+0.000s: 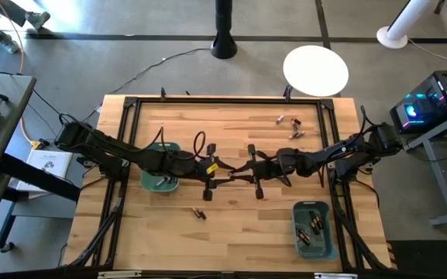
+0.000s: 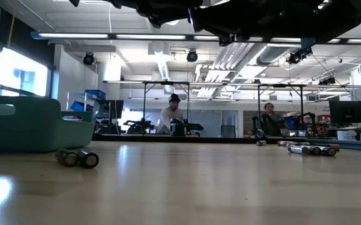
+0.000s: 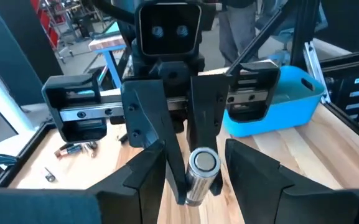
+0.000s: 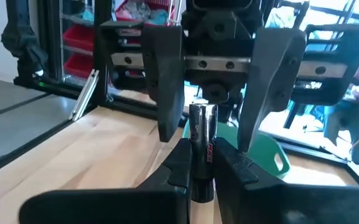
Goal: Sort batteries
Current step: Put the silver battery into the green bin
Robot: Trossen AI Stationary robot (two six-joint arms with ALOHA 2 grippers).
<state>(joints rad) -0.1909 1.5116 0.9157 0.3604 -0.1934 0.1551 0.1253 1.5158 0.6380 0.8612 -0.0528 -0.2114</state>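
Observation:
Above the table's middle my two grippers meet nose to nose. My right gripper [image 4: 201, 152] is shut on a silvery-grey battery [image 4: 201, 127] with red print, whose free end [image 3: 203, 162] points at the left arm. My left gripper [image 3: 195, 152] is open; its fingers [image 4: 167, 87] stand on either side of that free end, with a gap on each side. In the high view the left gripper [image 1: 221, 177] and the right gripper [image 1: 242, 175] hover between the two teal bins. My right gripper pinches the battery's body [image 4: 202, 163] between its two fingers. The fingers come level from the table's right side and lie along the battery. The battery lies level, lifted clear of the table, and its free end sticks out past the fingertips.
One teal bin [image 1: 158, 180] stands left of centre under the left arm. Another teal bin [image 1: 324, 246] at the near right holds several dark batteries. Two loose batteries [image 1: 200, 213] lie near the middle front, and more batteries [image 1: 289, 125] at the far right. People show beyond the table.

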